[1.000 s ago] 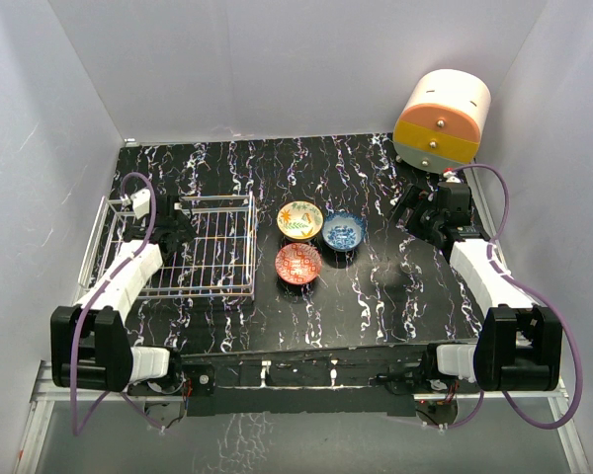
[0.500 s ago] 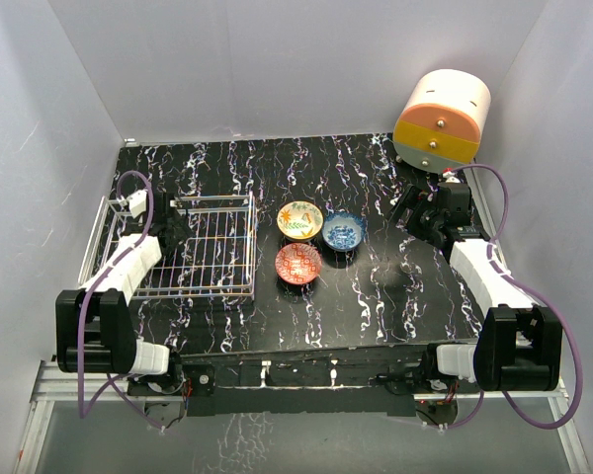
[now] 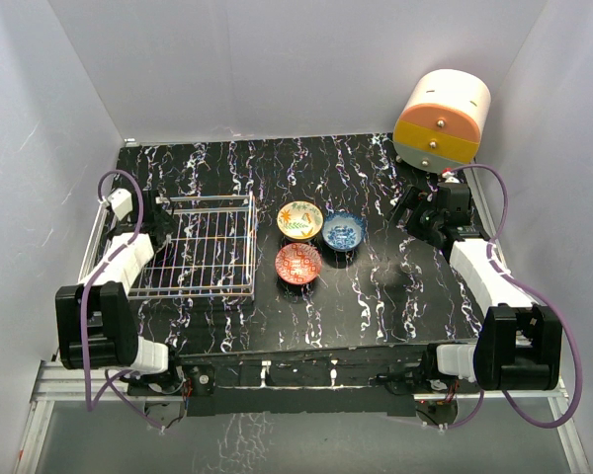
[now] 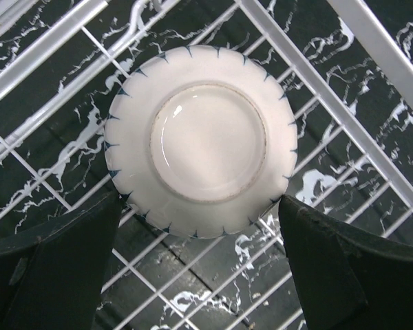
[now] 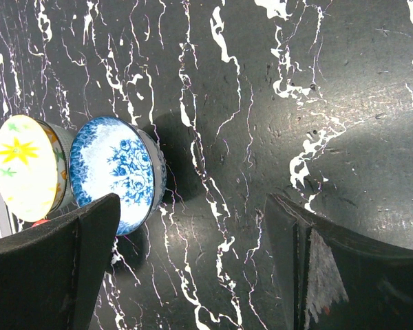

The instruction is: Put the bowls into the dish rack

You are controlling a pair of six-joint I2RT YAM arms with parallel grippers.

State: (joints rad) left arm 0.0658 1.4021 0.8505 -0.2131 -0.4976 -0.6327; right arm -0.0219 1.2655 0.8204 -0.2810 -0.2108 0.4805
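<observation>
- Left gripper (image 4: 199,203): jaws spread fully. The fingertips flank an upturned bowl (image 4: 206,148) and nothing looks pinched, so I read it as released.
- That bowl lies foot-up on the wire floor of the dish rack (image 3: 208,247), in what looks like the far-left corner. Going by the top view, the arm hides it there.
- My guess on the placement: rim-down sits stable across the wires, and the corner spot leaves the rest of the grid free for the others.
- Three bowls are not yet loaded: yellow bowl (image 3: 299,219), blue bowl (image 3: 344,231) and red bowl (image 3: 297,263). They sit clustered on the table (image 3: 395,286) just right of the rack, which should keep the carries short.
- Right gripper (image 5: 193,203): wide open and empty. It hangs above bare table with the blue bowl near its left finger.
- It sits on the far right by the drawer unit (image 3: 442,118), well apart from the left arm. That probably keeps it clear of the rack work.
- Next pick is likely the blue bowl, which touches the yellow one, so there's a nudge risk.
</observation>
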